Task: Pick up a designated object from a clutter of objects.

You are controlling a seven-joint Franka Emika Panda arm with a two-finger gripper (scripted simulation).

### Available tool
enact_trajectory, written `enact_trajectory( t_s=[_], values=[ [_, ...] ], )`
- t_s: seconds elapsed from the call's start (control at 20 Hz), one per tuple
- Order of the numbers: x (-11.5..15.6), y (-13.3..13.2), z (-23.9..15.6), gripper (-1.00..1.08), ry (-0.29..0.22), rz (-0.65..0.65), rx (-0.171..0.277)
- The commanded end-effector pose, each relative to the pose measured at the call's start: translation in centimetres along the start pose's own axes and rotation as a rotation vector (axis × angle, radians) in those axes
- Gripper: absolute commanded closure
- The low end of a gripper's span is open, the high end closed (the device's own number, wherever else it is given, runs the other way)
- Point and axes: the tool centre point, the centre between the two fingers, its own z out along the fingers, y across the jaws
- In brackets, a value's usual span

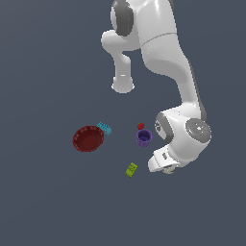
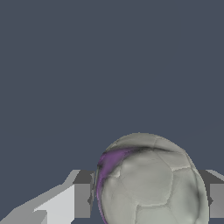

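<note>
The designated whitish-grey ball with a purple marking (image 2: pixel 151 183) fills the gap between my two fingers in the wrist view. My gripper (image 2: pixel 151 199) has its left finger (image 2: pixel 83 199) and right finger (image 2: pixel 217 200) touching the ball's two sides. In the exterior view the gripper (image 1: pixel 166 167) is low over the floor at the exterior view's right, and only a sliver of the ball (image 1: pixel 168 170) shows beneath the hand. The rest of the clutter lies to the exterior view's left of it.
A lime-green brick (image 1: pixel 131 169) lies close to the hand. A purple cup (image 1: pixel 144 137) and a tiny red piece (image 1: pixel 141 126) sit behind it. A dark red ribbed bowl (image 1: pixel 88 139) and a teal brick (image 1: pixel 104 128) lie further left. The arm's base (image 1: pixel 123 85) stands behind.
</note>
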Motion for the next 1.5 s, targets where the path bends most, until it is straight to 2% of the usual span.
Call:
enact_trajectory(
  t_s=[0.0, 0.45, 1.45],
  values=[
    [-0.6, 0.5, -0.7, 1.08, 0.002, 0.000, 0.000],
    [-4.6, 3.7, -4.7, 1.08, 0.002, 0.001, -0.001],
    [-16.9, 13.6, -17.0, 1.08, 0.003, 0.001, 0.001]
  ],
)
